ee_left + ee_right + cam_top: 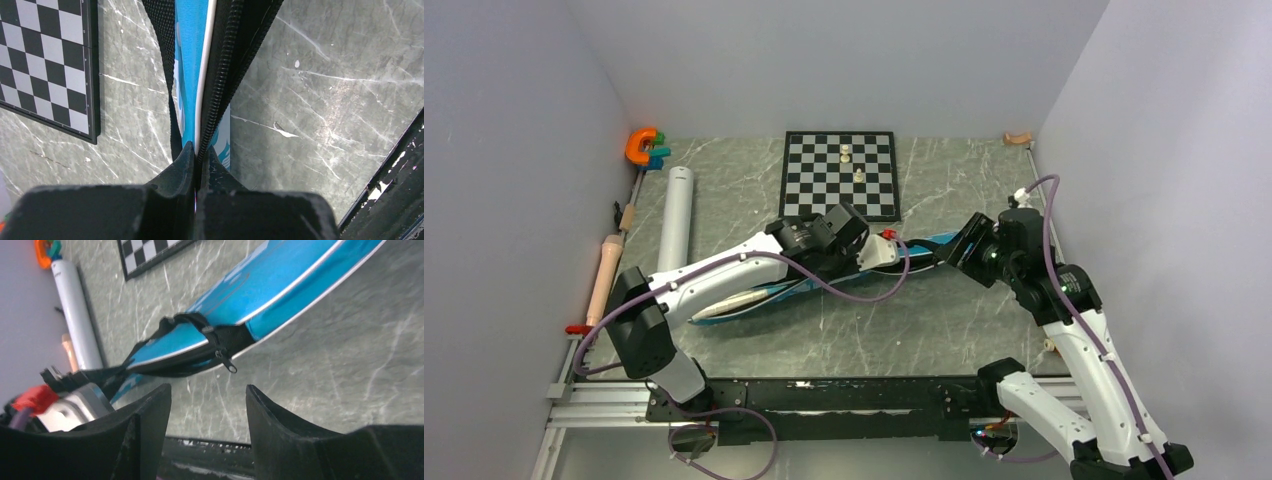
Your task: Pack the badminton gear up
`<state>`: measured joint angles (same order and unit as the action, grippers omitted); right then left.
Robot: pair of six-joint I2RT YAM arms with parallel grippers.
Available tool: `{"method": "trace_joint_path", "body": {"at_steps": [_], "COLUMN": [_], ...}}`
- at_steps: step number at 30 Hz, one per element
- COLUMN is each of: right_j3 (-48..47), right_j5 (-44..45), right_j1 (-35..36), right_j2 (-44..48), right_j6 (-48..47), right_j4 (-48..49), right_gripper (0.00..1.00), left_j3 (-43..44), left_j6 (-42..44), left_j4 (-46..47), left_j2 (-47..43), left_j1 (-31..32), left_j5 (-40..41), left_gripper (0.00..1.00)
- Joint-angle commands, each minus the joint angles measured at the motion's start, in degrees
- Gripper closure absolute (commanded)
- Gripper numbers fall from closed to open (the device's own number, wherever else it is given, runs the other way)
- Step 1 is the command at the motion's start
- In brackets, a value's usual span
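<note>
While your left arm reaches across the middle of the table (944, 330), its left gripper (196, 152) is clamped on the blue bag (191, 55). The fingers pinch the black zippered edge, with the white piping running up from between them. The black strap (161, 30) lies alongside that edge in the wrist view.

From above, you see the bag held up off the grey marble at its middle, stretched from near left to far right. It is on the near side of the chessboard (840, 175), with a strip of table between them. A white racket handle (727, 303) pokes out of the bag's near-left end.

Your right gripper (207, 390) hovers at the bag's far-right end with its jaws apart and nothing between them. In its wrist view the zipper pull (228, 364) hangs loose off the black edge just beyond the fingertips.

The white tube (675, 215) lies on the left of the table, running near to far, well apart from the bag. The rolling pin (605, 275) rests further left against the rail. Two chess pieces (846, 153) stand on the board.
</note>
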<state>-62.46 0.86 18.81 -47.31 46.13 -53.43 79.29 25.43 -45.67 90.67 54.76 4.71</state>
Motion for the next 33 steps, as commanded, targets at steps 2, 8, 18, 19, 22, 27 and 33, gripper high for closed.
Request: {"method": "trace_joint_path", "body": {"at_steps": [2, 8, 18, 19, 22, 27, 33], "right_j3": [8.2, 12.4, 16.8, 17.2, 18.1, 19.6, 20.3], "right_j5": [-15.2, -19.7, -28.3, -28.8, -29.5, -28.8, -27.9], "right_j1": [-0.8, -3.6, -9.1, -9.1, -9.1, -9.1, -9.1], "right_j2": [1.2, 1.4, -1.0, -1.1, -1.6, -1.3, -1.1], "right_j6": [2.4, 2.4, 3.6, 3.8, 4.2, 5.2, 5.2], "right_j4": [10.2, 15.5, 25.9, 27.0, 28.8, 30.9, 31.5], "right_gripper": [0.36, 0.37, 0.46, 0.47, 0.50, 0.58, 0.69], "left_j3": [0.6, -0.3, -1.9, -2.0, -1.9, -1.4, -1.3], "left_j6": [-2.5, -1.8, -1.5, -1.4, -1.3, -1.4, -1.5], "left_j4": [2.9, 2.9, 2.3, 2.2, 2.1, 1.7, 1.3], "left_j2": [-3.2, -5.1, -7.3, -7.3, -7.3, -7.2, -7.3], "left_j1": [-1.6, -2.9, -3.1, -3.1, -3.2, -3.2, -3.1], "left_j5": [-1.6, -2.3, -3.5, -3.5, -3.6, -3.9, -4.0], "left_gripper": [1.00, 1.00, 1.00, 1.00, 1.00, 1.00, 1.00]}}
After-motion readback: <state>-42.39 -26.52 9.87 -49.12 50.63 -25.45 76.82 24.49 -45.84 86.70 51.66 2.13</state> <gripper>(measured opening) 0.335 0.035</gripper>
